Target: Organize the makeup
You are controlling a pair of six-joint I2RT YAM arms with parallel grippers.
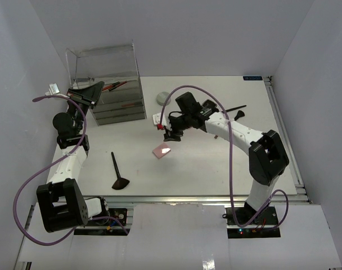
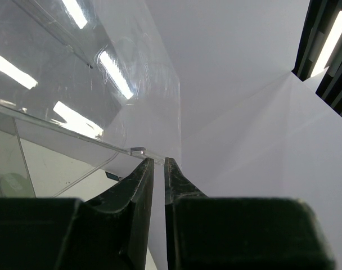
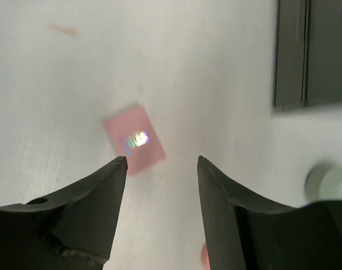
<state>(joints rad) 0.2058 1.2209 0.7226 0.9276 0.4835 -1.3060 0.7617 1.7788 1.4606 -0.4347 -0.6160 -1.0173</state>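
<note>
Step in hand: judged to be a pass over the pink square compact (image 3: 134, 139) by the right gripper (image 3: 160, 160).
Near item: a black-handled brush (image 1: 117, 171) lies on the table (image 1: 216, 169) toward the arm bases, well apart from the compact. It plays no part in this step.
Right fingers: spread wide with nothing between them, held above the table.
Compact relative to fingers: it lies flat on the table, ahead of the tips and offset toward the left-hand finger in the wrist view. It is turned at an angle to the finger line and is not touched.
Procedure if the compact is to be picked: centre the gap over the compact, then rotate the wrist so the pads face two opposite edges. Descend until the tips are close to the table, then close.
Caution: the compact is thin. A high grasp would likely slip off, and a finger landing on its top would push it away.
Far items: a grey round jar (image 1: 163, 97) sits beyond the gripper, near the clear drawer box (image 1: 121, 104). Red-and-black sticks (image 1: 115, 86) lie in the box's upper part.
Left gripper (image 2: 157, 161): fingers drawn together to a narrow slit with nothing seen in it, tips at the box's clear wall. Contact cannot be judged.
</note>
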